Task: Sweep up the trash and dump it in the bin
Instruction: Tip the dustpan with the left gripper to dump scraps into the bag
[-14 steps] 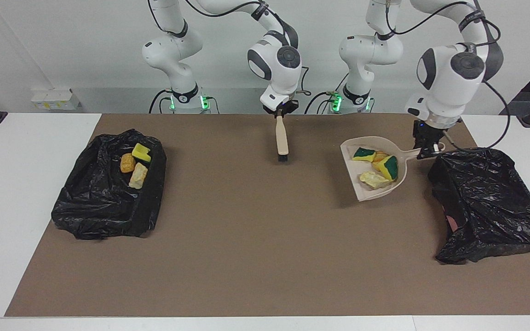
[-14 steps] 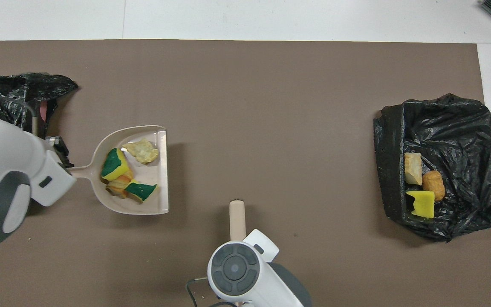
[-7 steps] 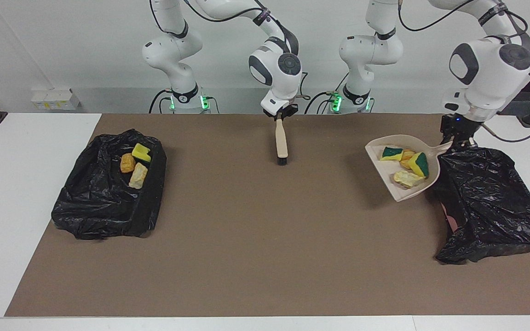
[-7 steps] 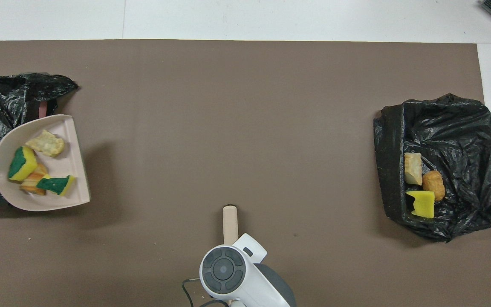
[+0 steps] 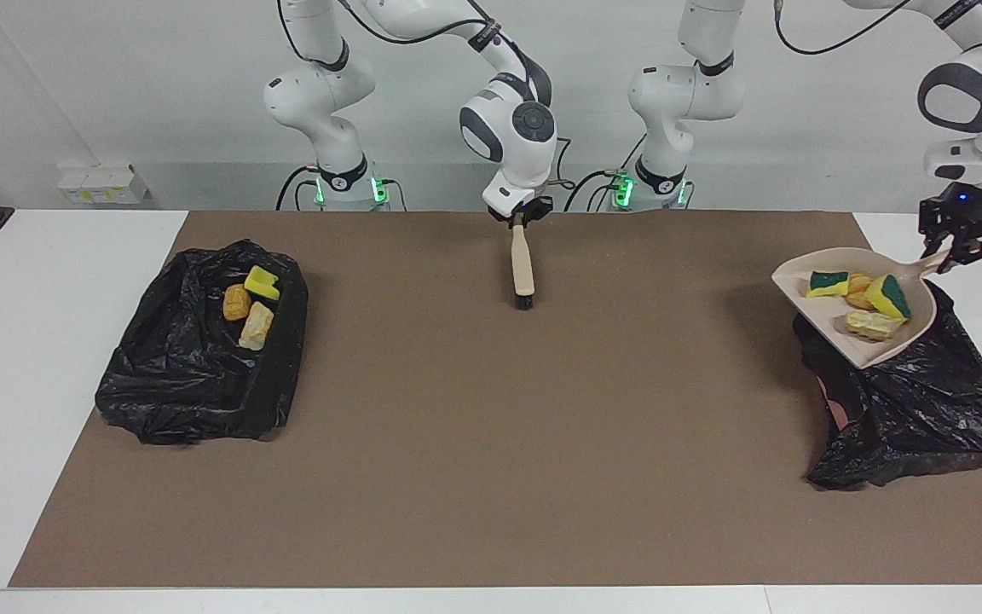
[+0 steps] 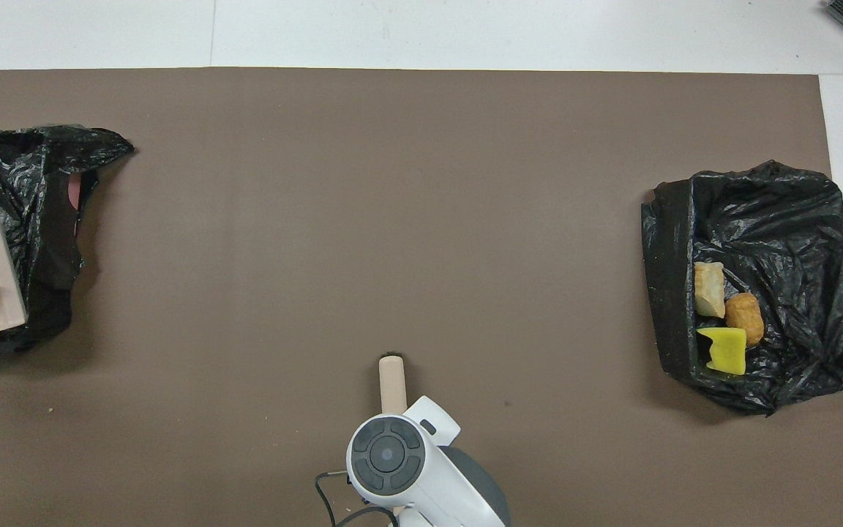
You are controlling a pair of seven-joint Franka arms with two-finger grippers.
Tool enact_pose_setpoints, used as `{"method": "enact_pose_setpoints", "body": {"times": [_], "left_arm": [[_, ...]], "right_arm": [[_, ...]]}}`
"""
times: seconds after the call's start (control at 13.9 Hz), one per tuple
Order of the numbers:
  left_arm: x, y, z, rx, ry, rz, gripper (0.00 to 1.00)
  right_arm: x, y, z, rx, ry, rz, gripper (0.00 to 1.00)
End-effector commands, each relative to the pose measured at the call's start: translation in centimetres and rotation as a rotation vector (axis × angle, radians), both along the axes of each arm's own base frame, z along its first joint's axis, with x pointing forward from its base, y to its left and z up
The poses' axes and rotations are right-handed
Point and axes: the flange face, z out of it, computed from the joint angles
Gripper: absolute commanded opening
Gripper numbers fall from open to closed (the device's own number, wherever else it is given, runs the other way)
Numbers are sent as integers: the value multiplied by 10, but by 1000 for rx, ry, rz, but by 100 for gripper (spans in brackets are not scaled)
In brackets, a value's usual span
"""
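At the middle left of the facing view, three pieces (image 5: pixel 251 303) lay on a black bag (image 5: pixel 193 375). At upper centre your right claw (image 5: pixel 522 222) was opening, letting go of the brush (image 5: pixel 522 266), bristles down. At the right edge your left claw (image 5: pixel 948 254) gripped the dustpan (image 5: pixel 823 317) by its handle, with the trash (image 5: pixel 864 297) riding over the bagged bin (image 5: pixel 926 405). You needed to centre the pan's lip over the bag's opening, then tip slowly so nothing bounced onto the table (image 5: pixel 491 443).

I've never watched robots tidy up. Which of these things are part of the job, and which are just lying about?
In the job:
- trash in the dustpan
- left gripper, holding the dustpan over a black bin bag
- right gripper, letting go of the brush

Lying about:
- other black bag with three pieces on it
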Motion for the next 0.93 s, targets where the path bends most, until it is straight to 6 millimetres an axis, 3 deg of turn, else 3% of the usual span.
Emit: {"method": "enact_pose_setpoints", "body": {"times": [0.0,0.22,0.36,0.65,0.86], "left_arm": [[19,-1,13,226,58,-75,0],[28,-17,13,354,132,-120,0],[35,-36,16,452,195,-170,0],[22,-55,40,568,320,-132,0],[30,-94,75,641,334,-95,0]], "right_arm": [[24,2,1,19,-32,2,100],[72,-29,14,-30,-160,12,100],[112,-58,35,-12,-219,-40,100],[189,-168,76,-19,-309,46,100],[228,-244,106,-47,-327,78,100]]}}
